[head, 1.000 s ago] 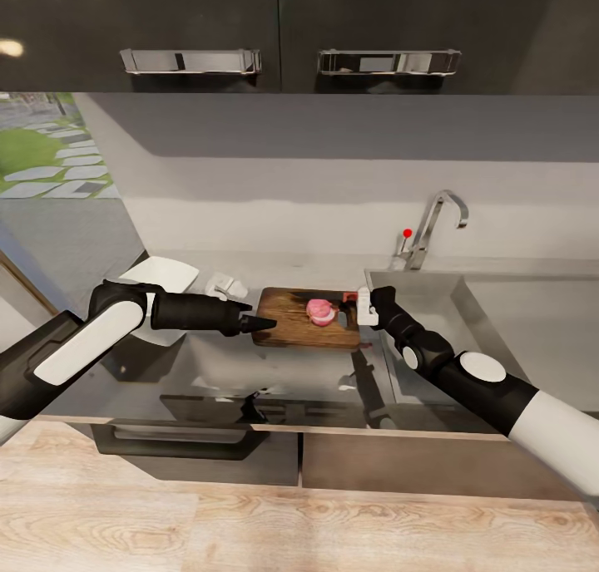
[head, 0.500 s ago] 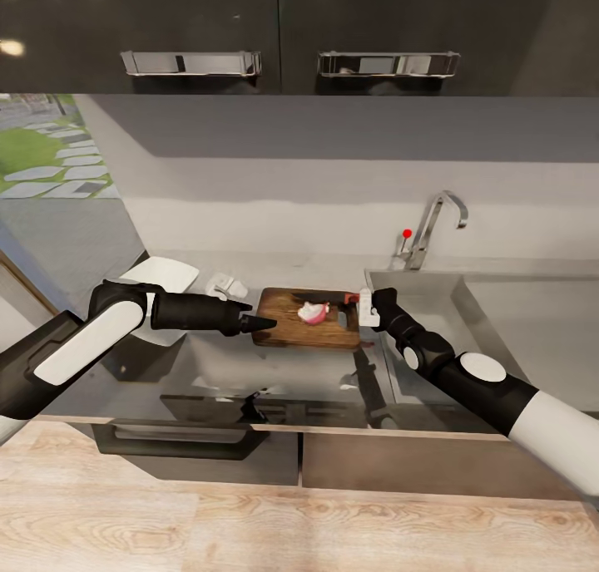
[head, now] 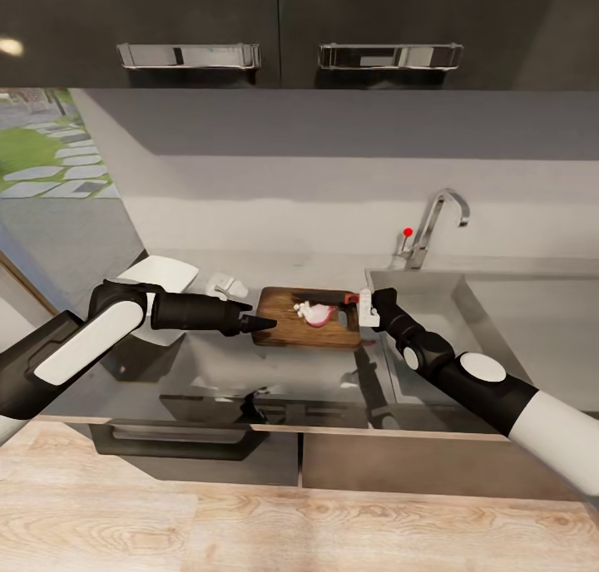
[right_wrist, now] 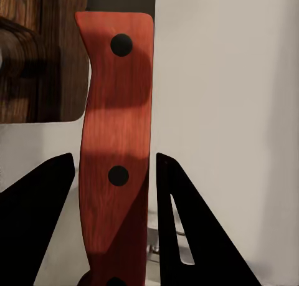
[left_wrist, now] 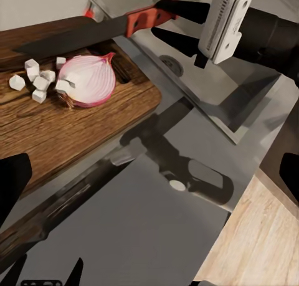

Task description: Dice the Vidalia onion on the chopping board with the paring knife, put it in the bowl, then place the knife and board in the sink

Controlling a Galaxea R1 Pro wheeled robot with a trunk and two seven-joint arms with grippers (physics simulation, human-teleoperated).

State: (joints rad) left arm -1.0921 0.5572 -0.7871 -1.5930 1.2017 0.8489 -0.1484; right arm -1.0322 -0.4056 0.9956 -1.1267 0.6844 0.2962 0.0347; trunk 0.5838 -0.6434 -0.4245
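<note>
Gripping the paring knife (right_wrist: 115, 155) at centre frame, your right fingers (right_wrist: 180, 236) clamp its handle; the left wrist view reveals onion (left_wrist: 90, 79) and dice (left_wrist: 37, 80) on the chopping board (left_wrist: 68, 124). Your left fingers (head: 264, 324) look wide open, empty.

You've got no readable text, labels, brands or numbers on anything in these views.

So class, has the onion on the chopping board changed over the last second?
Yes. The onion, whole a second ago, is now a half with small white dice beside it on the chopping board, nearer the board's far edge.
</note>
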